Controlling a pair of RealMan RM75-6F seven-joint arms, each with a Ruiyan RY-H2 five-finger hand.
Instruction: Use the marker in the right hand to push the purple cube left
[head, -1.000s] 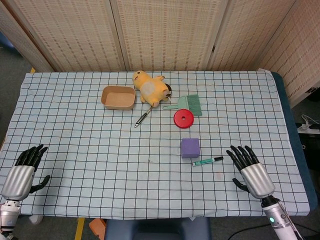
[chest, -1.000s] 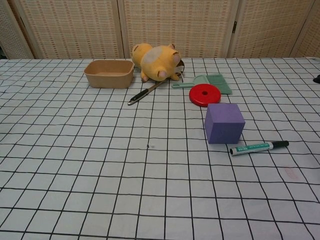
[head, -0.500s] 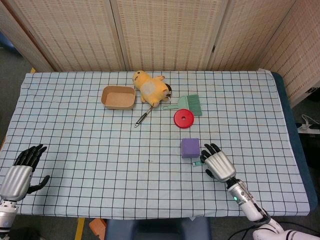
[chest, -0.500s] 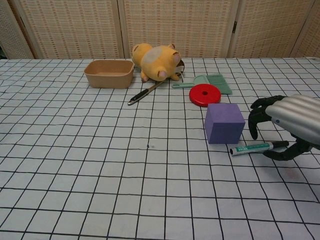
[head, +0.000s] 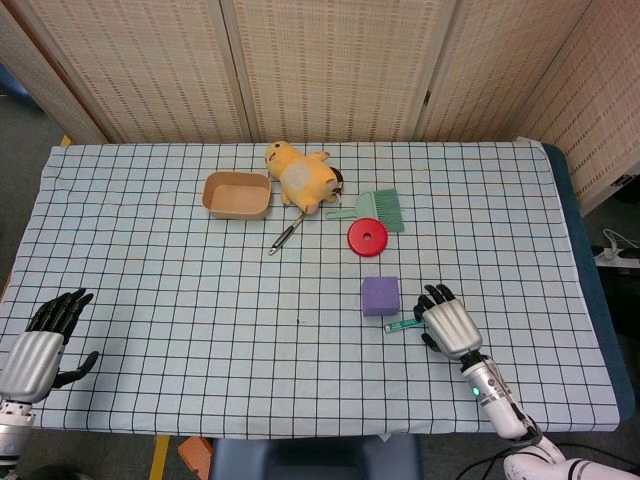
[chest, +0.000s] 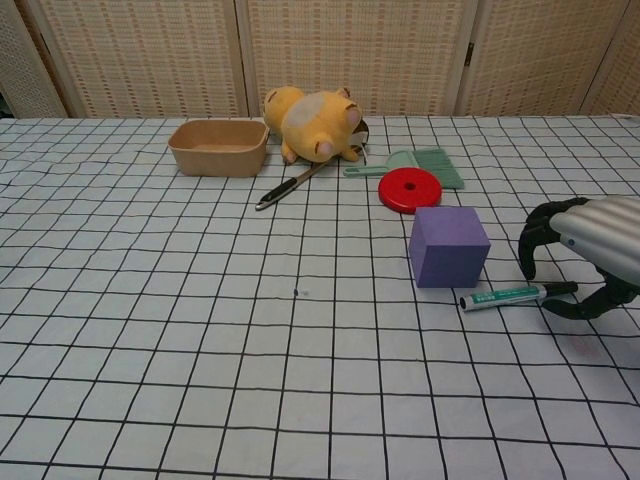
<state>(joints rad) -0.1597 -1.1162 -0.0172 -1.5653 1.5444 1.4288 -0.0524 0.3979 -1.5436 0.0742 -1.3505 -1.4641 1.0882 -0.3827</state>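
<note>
so your right hand (chest: 585, 255) has come a long way in a short time. a second ago it sat out near the right edge of the table, and now it hangs right over the black cap end of the marker (chest: 505, 295). since half a second ago it has slid back a little to the right, away from the purple cube (chest: 449, 246). the marker and the cube have not moved at all. so you are lined up for the pick, but the pick is not done yet, and the push can't start until you hold the marker.

the marker lies flat on the table, just near and right of the cube, close to it but not touching. the cube sits a little right of the middle, nearer than the red disc (chest: 410, 189).

your right hand is curled like a claw, with fingers (chest: 528, 250) on the far side of the marker and the thumb on the near side. they look apart, and the marker looks loose on the cloth. i can't see the tips touch it.

some things are hard to see. the chest view cuts off the right hand at the edge. in the head view the hand (head: 447, 324) covers the cap end. your left hand (head: 42, 345) shows only in the head view, at the near left corner, open and holding nothing.
</note>
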